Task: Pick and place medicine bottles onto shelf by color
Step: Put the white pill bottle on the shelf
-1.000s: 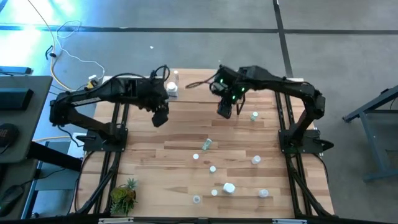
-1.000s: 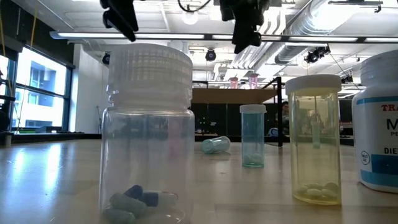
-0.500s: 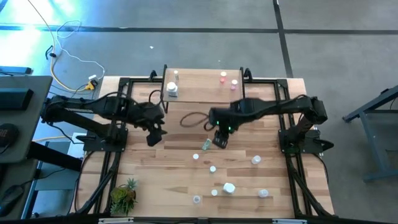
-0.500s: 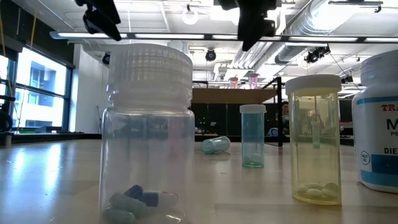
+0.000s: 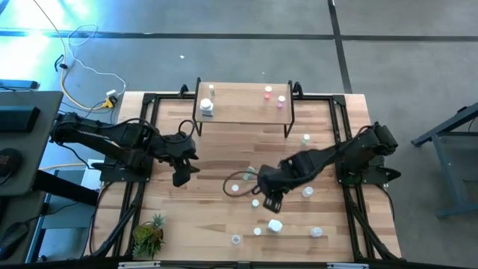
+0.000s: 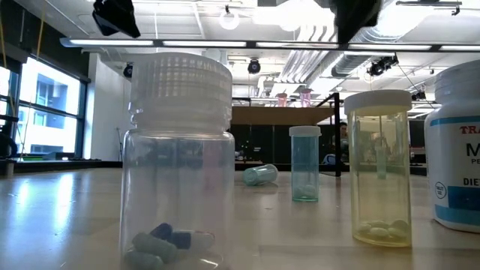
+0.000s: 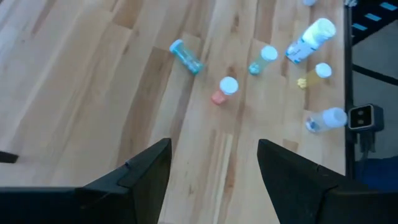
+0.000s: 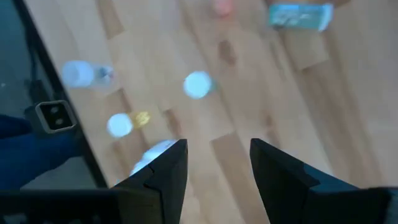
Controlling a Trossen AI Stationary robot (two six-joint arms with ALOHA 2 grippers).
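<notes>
Several small bottles stand or lie on the near half of the wooden table (image 5: 187, 217). Among them are a teal vial on its side (image 5: 248, 173), a white-capped one (image 5: 255, 202) and a larger white bottle (image 5: 275, 225). The shelf (image 5: 243, 112) stands at the far edge with a white bottle (image 5: 207, 108) and two pink ones (image 5: 267, 92) on it. My right gripper (image 5: 269, 200) (image 8: 217, 168) hovers open above the scattered bottles. My left gripper (image 5: 179, 175) (image 7: 211, 180) is open over bare wood, left of them.
A green-capped vial (image 5: 305, 139) stands alone near the right side, and a potted plant (image 5: 148, 235) sits at the near left corner. In the low view a clear bottle with blue capsules (image 6: 178, 161) and a yellow vial (image 6: 379, 169) stand close to the camera.
My right gripper has swung from just in front of the shelf toward the near edge and now hangs over the scattered bottles. My left gripper has drawn back toward the near edge and slightly left. No bottle has moved.
</notes>
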